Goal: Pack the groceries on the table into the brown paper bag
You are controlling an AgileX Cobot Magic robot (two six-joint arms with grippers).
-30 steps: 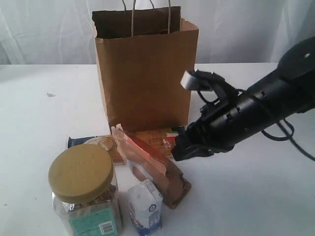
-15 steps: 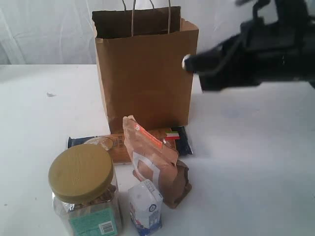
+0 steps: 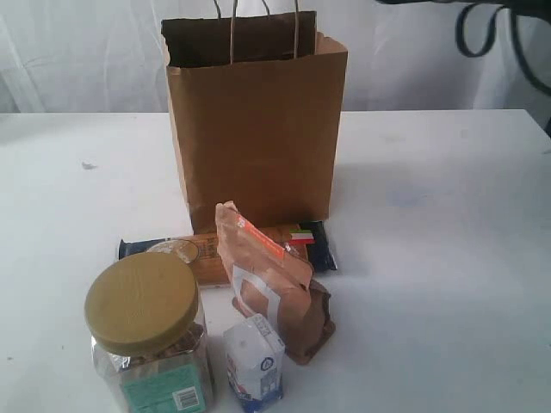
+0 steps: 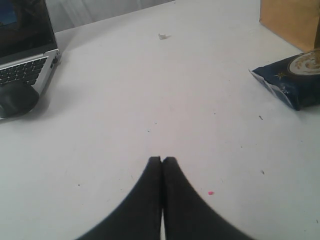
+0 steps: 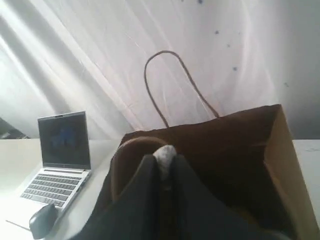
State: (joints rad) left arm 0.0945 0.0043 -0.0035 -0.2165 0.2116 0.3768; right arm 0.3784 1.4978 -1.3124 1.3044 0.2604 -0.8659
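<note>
Your right pincer (image 5: pixel 164 161) hangs over the open mouth of the brown paper bag (image 3: pixel 254 129), and its dark fingers are clenched on a small pale rounded piece (image 5: pixel 165 151) right at the tips. You can't tell from here what that piece is. Below it you see the bag's shadowed kraft interior, with one thin twisted handle (image 5: pixel 175 75) arching up against the pleated white curtain. A laptop (image 5: pixel 62 150) sits open off to the side with a dark mouse (image 5: pixel 44 220) near it.

Your left pincer (image 4: pixel 161 160) is closed tight, the two smooth black fingers pressed together with nothing between them, low over the bare white counter (image 4: pixel 150 90). Look at that surface: matte, faintly specked, with one tiny pink dot (image 4: pixel 210 193).

In the exterior view the bag stands upright, boxy and creased, at the middle back of the counter. Just in front of it the flat spaghetti packet (image 3: pixel 198 249) lies crosswise, glossy dark blue at both ends. The crinkled brown pouch (image 3: pixel 271 284) with its orange label leans across the packet. Nearest the camera stand the clear jar (image 3: pixel 151 361), topped by a broad round olive-yellow lid (image 3: pixel 140 301), and just beside it the small white-blue carton (image 3: pixel 256 361), sharp-edged and upright. Black cable loops (image 3: pixel 482 34) hang at the top right.
</note>
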